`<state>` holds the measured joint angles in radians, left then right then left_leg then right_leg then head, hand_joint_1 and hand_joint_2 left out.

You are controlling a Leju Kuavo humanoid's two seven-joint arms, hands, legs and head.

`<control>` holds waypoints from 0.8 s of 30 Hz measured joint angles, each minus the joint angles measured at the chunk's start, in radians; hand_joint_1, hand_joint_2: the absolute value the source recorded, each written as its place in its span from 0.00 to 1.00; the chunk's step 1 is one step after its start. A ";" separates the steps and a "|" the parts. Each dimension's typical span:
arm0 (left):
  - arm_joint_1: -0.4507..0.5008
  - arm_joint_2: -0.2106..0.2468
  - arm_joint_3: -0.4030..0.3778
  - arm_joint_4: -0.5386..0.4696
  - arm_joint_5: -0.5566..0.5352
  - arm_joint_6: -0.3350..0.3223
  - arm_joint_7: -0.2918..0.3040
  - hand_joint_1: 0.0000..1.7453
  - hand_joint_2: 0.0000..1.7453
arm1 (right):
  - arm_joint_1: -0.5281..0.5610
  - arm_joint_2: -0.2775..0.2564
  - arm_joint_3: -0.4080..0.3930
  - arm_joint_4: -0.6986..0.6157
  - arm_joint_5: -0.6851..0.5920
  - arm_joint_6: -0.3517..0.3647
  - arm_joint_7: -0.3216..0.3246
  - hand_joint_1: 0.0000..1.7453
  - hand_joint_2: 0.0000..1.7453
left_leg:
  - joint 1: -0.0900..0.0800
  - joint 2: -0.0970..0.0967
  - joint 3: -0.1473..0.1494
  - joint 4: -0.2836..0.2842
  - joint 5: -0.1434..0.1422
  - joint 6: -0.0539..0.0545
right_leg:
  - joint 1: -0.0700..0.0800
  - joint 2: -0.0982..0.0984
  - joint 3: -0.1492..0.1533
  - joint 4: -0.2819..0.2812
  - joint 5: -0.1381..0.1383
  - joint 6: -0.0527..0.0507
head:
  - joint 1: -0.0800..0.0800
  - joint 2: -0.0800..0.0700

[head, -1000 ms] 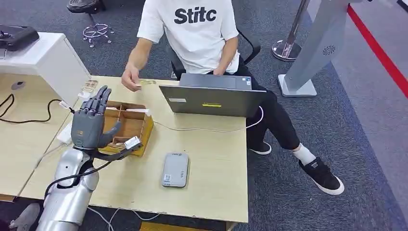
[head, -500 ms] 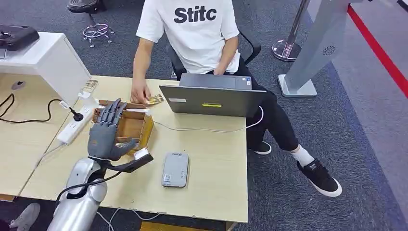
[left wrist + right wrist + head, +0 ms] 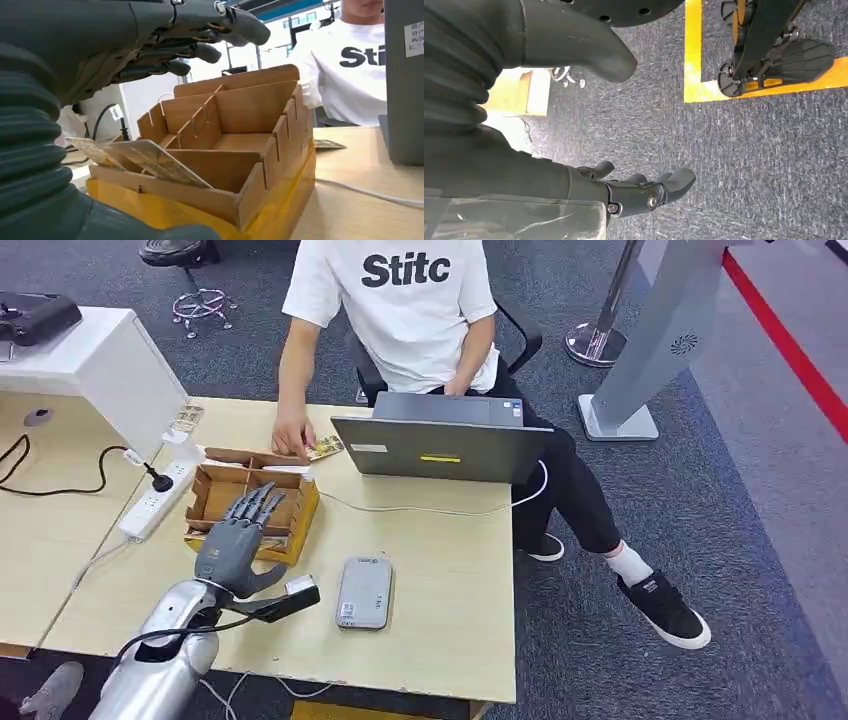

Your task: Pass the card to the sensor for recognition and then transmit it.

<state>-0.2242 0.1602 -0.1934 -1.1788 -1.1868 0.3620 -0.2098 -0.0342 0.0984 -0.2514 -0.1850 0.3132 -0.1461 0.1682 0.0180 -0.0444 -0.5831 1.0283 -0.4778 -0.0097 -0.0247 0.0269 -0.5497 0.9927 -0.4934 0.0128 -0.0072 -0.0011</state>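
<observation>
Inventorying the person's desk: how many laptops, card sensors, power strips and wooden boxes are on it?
Open grey laptop: 1
Flat grey card sensor: 1
White power strip: 1
Brown wooden divided box: 1
Total: 4

Sensor [image 3: 364, 592] right of box [image 3: 252, 502] — laptop [image 3: 442, 447] behind.

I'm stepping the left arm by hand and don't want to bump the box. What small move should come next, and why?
Probably ease the left hand down toward the cards leaning in the near compartment of the wooden box, then close the fingers on one. The hand hovers open over the box holding nothing, so no card can yet go to the grey sensor beside it.
</observation>
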 joint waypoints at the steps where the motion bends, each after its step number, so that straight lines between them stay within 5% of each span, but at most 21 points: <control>1: 0.000 0.002 -0.001 0.001 -0.001 0.000 0.002 0.00 1.00 | 0.000 0.000 0.000 0.000 0.000 0.000 0.000 0.00 1.00 | 0.000 0.000 0.000 0.000 0.000 0.000 | 0.000 0.000 0.000 0.000 0.000 0.000 | 0.000 0.000; 24: 0.002 0.063 -0.002 -0.019 -0.139 0.092 0.091 0.00 1.00 | 0.000 0.001 -0.021 0.000 0.013 0.001 0.003 0.00 1.00 | 0.000 0.000 0.000 0.000 0.000 0.000 | 0.000 0.000 0.000 0.000 0.000 0.000 | 0.000 0.000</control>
<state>-0.2224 0.2232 -0.1949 -1.1975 -1.3260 0.4536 -0.1186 -0.0340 0.0996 -0.2720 -0.1850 0.3258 -0.1453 0.1709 0.0180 -0.0447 -0.5832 1.0283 -0.4778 -0.0097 -0.0246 0.0265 -0.5495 0.9929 -0.4933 0.0128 -0.0072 -0.0011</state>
